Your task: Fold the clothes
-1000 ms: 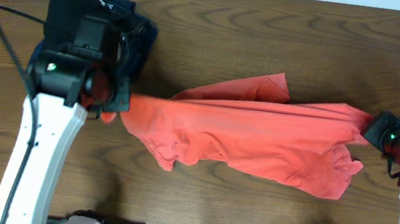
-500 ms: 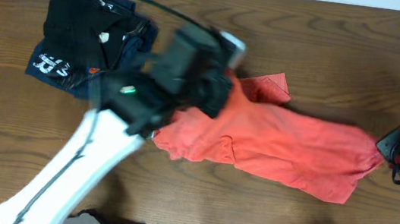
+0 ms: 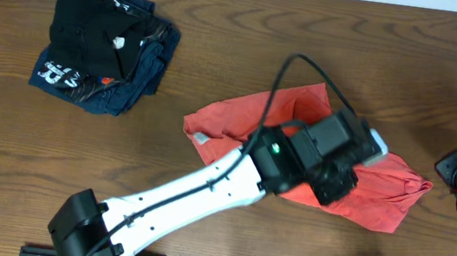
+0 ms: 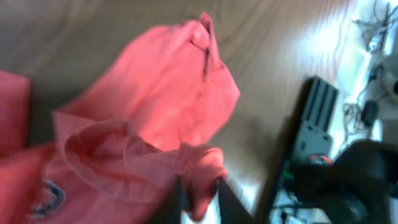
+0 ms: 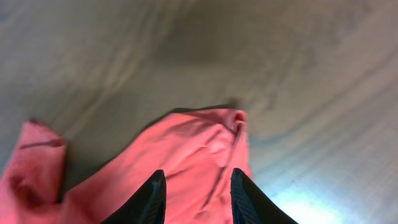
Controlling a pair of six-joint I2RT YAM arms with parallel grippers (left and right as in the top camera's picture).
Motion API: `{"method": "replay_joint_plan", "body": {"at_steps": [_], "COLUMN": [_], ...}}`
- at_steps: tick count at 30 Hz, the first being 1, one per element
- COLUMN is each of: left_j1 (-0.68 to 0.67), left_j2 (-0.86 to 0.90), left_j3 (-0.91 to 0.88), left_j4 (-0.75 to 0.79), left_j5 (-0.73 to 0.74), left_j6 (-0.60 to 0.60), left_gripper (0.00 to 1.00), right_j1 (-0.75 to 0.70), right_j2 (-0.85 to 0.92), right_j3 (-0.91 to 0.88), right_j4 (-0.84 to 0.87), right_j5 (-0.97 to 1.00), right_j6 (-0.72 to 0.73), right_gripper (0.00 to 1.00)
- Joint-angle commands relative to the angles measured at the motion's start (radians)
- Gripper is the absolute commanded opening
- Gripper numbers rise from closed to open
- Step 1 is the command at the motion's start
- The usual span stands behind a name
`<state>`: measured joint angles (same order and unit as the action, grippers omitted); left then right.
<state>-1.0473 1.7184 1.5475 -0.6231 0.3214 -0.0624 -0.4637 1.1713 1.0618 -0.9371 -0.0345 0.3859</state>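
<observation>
Overhead, the light is bright and even from above: the table (image 3: 241,25) grain is sharp, and a soft shadow edges the shirt (image 3: 239,116). The left wrist view is smeared with blur, with white glare to the right of the left tool (image 4: 200,198). The right wrist view is also soft, with glare just right of the right tool (image 5: 196,199) and a dim patch ahead of it.
</observation>
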Motion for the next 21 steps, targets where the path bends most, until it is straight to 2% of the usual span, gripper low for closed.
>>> {"method": "replay_joint_plan", "body": {"at_steps": [1, 2, 8, 14, 21], "left_j1": [0.012, 0.017, 0.077, 0.209, 0.429], "left_j2": [-0.028, -0.037, -0.125, -0.208, -0.214], "left_j3": [0.010, 0.010, 0.010, 0.010, 0.010], "left_j4": [-0.056, -0.082, -0.227, -0.347, -0.500], "left_j5": [-0.097, -0.124, -0.268, -0.311, -0.303], "left_j6": [-0.013, -0.013, -0.013, -0.014, -0.029], "left_gripper": [0.54, 0.58, 0.66, 0.69, 0.73], "right_j1": [-0.009, -0.009, 0.034, 0.196, 0.454], "right_j2": [-0.005, -0.005, -0.004, 0.024, 0.113], "right_j3": [0.004, 0.004, 0.004, 0.003, -0.068], "right_j4": [0.024, 0.034, 0.070, -0.016, -0.076], "right_j5": [-0.187, -0.247, -0.591, -0.596, -0.535], "right_j6": [-0.111, -0.140, -0.340, -0.440, -0.447], "right_gripper": [0.33, 0.33, 0.36, 0.37, 0.39]}}
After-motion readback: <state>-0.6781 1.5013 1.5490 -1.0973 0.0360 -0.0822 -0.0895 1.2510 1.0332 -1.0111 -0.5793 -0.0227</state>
